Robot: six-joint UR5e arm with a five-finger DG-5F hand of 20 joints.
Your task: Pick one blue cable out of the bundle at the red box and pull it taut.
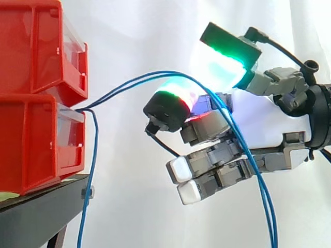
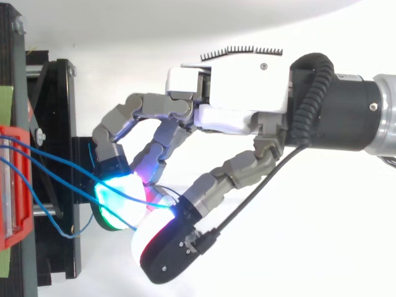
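Note:
Two blue cables (image 1: 134, 81) leave the lower red bin (image 1: 31, 144) and bow up in an arc to my hand (image 1: 269, 124). They pass between a glowing thumb pad (image 1: 173, 103) and a green-lit fingertip (image 2: 114, 192), which are pressed close on them. From there both cables drop past the curled fingers and hang down (image 1: 264, 201) to the bottom edge. In the top view the hand (image 2: 241, 93) reaches in from the right, with its fingers curled toward the bin (image 2: 9, 185) and the cables (image 2: 55, 161) running into the pinch. A third blue strand (image 1: 92, 165) hangs straight down from the bin.
A second red bin (image 1: 36, 46) sits stacked on the lower one, both on a black stand (image 1: 36, 206) at the left. A white curtain fills the background. Open room lies between bins and hand.

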